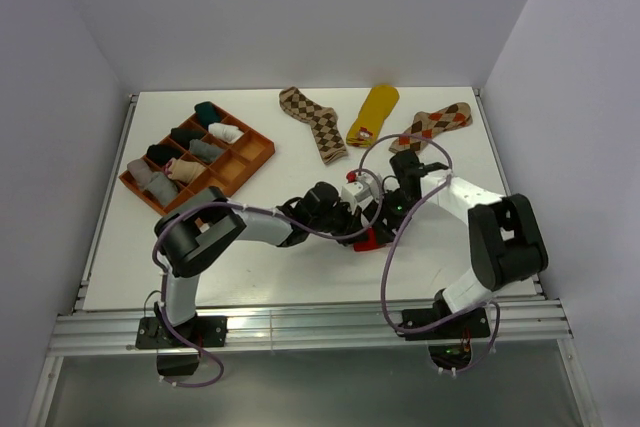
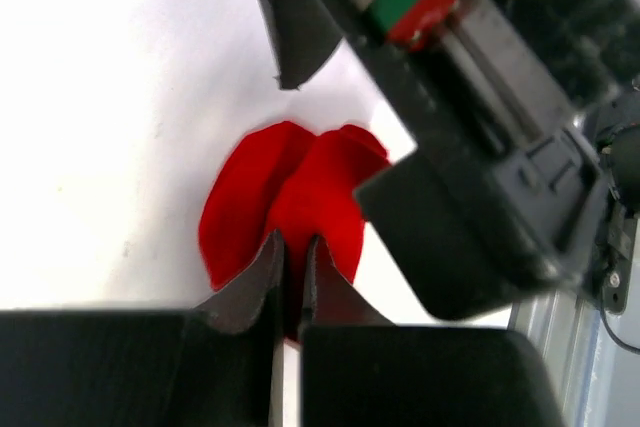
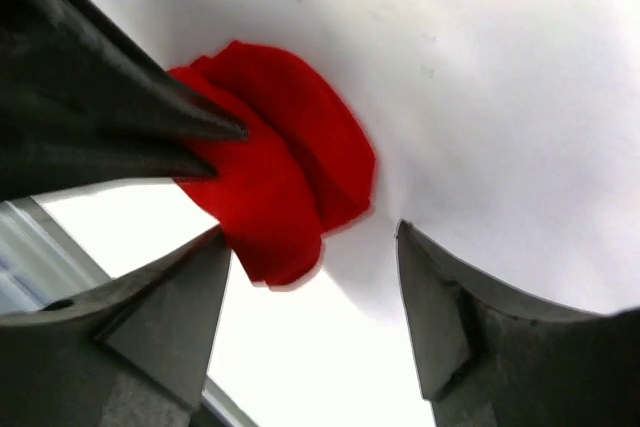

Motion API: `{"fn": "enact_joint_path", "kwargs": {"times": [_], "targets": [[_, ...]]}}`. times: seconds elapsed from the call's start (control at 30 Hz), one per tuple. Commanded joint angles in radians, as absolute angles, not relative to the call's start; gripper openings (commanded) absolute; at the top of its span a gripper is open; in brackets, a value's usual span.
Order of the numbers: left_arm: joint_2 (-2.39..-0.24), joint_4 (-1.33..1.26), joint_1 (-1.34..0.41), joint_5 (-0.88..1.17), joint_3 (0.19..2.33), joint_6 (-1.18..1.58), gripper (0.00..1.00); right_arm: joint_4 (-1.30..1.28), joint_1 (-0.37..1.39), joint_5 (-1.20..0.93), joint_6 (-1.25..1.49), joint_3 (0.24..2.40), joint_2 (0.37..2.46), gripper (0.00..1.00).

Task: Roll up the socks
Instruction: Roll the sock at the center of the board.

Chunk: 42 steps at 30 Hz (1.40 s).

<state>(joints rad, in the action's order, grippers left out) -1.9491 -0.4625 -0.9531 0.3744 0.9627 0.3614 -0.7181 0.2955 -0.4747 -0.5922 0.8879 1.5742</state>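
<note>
Now left pincer pinches red sock; right pincer wide, sock near one finger.

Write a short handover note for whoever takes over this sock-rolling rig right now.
Left end effector: shut on the edge of the red sock.
Right end effector: open, jaws straddling the same sock, not gripping.
Red sock: bunched on the table near its front edge, between both arms.
Done: rolled socks sit in the orange tray.
Left: finish the red sock; an argyle sock, the mustard sock and a second argyle sock lie flat at the far side, unrolled.
</note>
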Motion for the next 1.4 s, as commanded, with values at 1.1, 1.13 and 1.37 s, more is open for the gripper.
{"fn": "enact_joint_path", "kwargs": {"times": [1.1,1.13,1.37], "targets": [[-2.186,-0.011,-0.910,0.540,1.058,0.515,0.00,-0.491,0.083,-0.698,-1.072,0.502,0.928,0.74],[-2.190,-0.009,-0.907,0.552,1.061,0.525,0.00,-0.486,0.087,-0.690,-1.086,0.491,0.919,0.73],[-2.223,0.031,-0.882,0.591,1.098,0.540,0.00,-0.425,0.228,-0.556,-1.118,0.396,0.833,0.73]]}}
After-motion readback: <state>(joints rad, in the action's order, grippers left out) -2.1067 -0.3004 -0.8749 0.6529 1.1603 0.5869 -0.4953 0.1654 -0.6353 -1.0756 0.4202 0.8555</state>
